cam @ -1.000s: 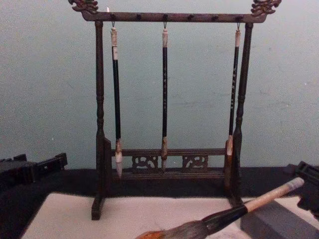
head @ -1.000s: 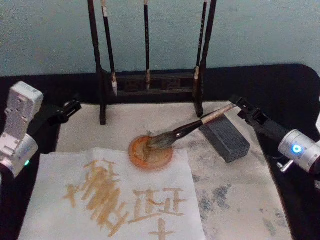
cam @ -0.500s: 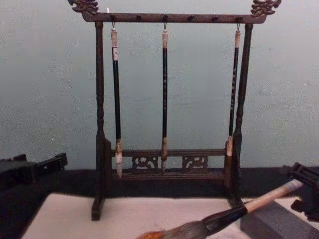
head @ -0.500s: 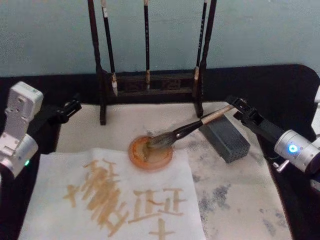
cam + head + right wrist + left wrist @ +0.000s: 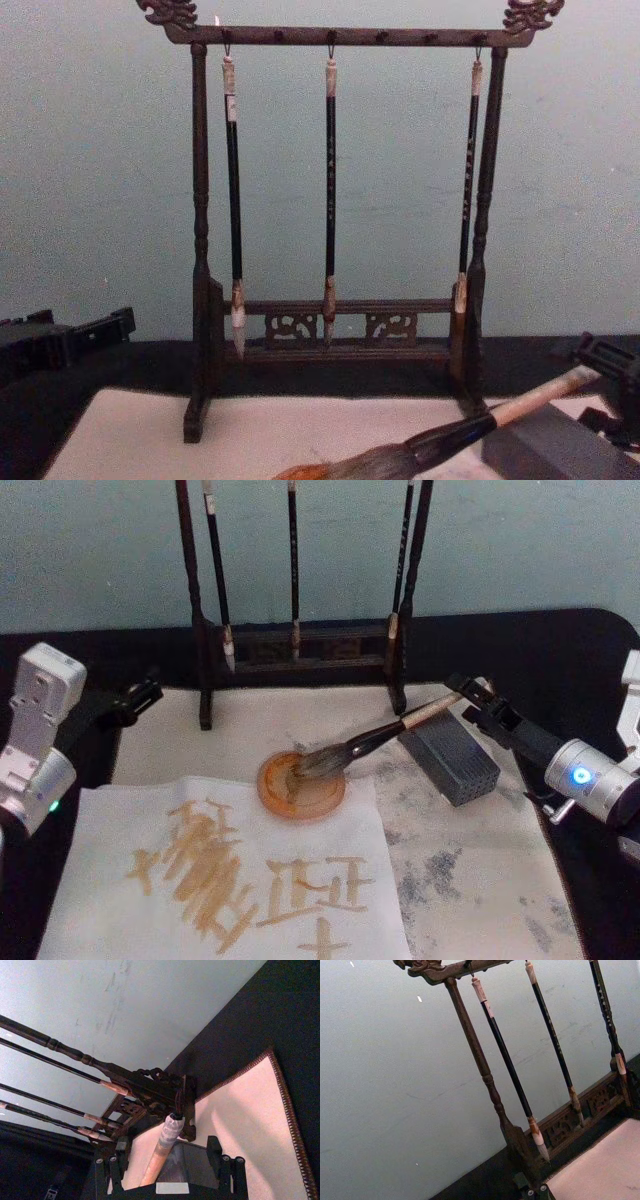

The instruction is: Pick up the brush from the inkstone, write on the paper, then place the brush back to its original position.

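While your right hand [image 5: 468, 692] hovers over the right side of the tabletop, it is released: its two fingers stand apart, one on each side of the pale top end of the brush [image 5: 375, 735]. The brush lies tilted, with its handle leaning on the grey block [image 5: 455, 765] and its bristles down in the orange dish [image 5: 285, 800]. This dish sits at the far right corner of the paper [image 5: 110, 830], which carries brown characters. Behind them stands the wooden rack [image 5: 300, 645]. Your left hand [image 5: 140, 694] is parked at the left, well apart.
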You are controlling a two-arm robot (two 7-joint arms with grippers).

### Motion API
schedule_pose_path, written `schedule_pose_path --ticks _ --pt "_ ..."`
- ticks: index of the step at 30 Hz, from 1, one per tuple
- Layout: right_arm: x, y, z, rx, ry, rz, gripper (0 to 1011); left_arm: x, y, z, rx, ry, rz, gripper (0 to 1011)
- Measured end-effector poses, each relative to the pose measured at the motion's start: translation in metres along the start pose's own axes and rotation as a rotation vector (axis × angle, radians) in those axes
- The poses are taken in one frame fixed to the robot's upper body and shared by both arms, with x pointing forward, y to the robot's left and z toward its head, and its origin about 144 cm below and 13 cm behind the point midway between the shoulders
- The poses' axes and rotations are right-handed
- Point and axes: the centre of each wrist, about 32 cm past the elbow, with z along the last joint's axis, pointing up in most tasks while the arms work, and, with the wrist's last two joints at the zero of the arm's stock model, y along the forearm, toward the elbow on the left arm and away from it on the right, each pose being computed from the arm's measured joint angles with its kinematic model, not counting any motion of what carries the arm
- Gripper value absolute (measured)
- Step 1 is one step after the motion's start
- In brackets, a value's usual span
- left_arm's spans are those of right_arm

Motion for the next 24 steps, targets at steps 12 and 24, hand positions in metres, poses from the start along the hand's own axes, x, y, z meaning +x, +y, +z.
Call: schedule_pose_path --ticks 12,24 --pt "0.0003 -0.0005 -0.0004 0.002 0.002 0.0 1003 0.0 0.0 0.0 0.0 0.0 0.0 1002" --pt "0.0002 -0.0006 -0.0005 0.003 0.003 0.001 1003 0.0 0.0 0.0 0.0 0.0 0.0 1002"
